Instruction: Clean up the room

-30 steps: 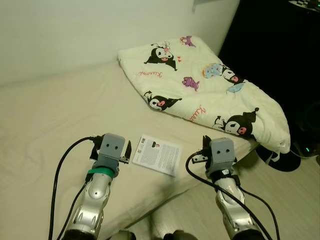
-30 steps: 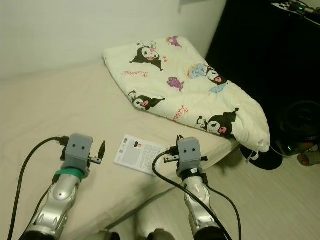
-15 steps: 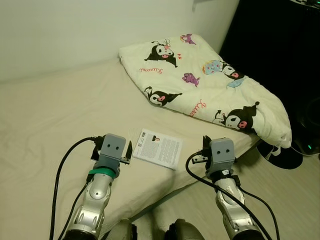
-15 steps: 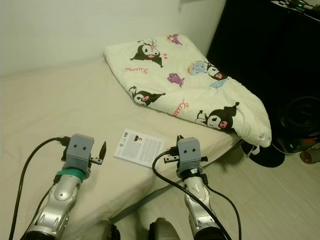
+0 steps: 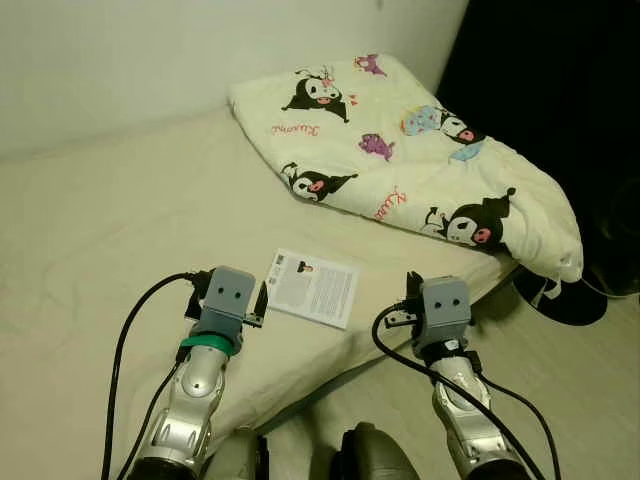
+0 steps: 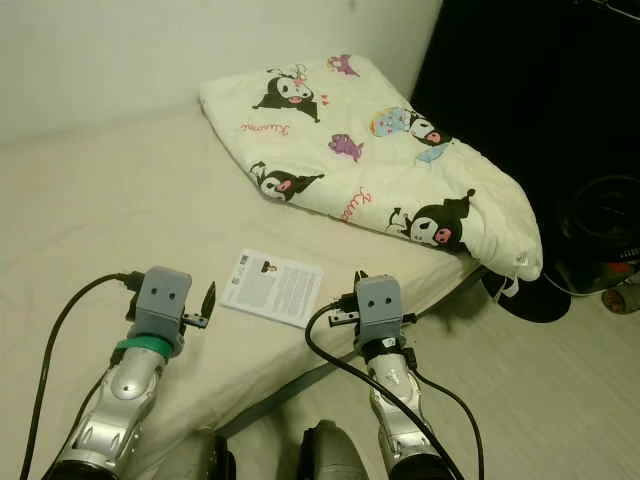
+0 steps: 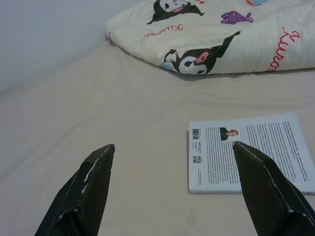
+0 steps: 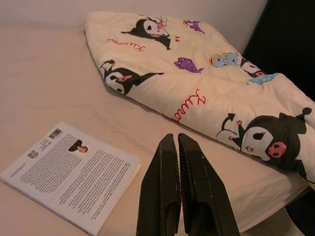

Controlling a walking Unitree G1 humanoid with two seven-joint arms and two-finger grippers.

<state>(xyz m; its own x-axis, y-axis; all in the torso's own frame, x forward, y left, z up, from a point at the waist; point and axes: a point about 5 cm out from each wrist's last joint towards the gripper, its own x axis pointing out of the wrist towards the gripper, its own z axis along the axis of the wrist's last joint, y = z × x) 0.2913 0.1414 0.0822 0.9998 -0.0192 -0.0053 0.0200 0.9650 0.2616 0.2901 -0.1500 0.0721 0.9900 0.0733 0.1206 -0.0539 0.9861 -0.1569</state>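
Both silver arms reach forward over the near edge of the beige bed [image 5: 110, 230]: left gripper [image 7: 172, 162] spread wide and empty, right gripper [image 8: 178, 162] pressed together on nothing. A white paperback book lying back-cover up [image 5: 314, 287] rests flat between them, at 2 o'clock from the left gripper and 10 o'clock from the right. The wrist views show its printed text and barcode, unreadable; the folded cream cartoon-print blanket [image 5: 410, 165] lies beyond at 12 to 1 o'clock.
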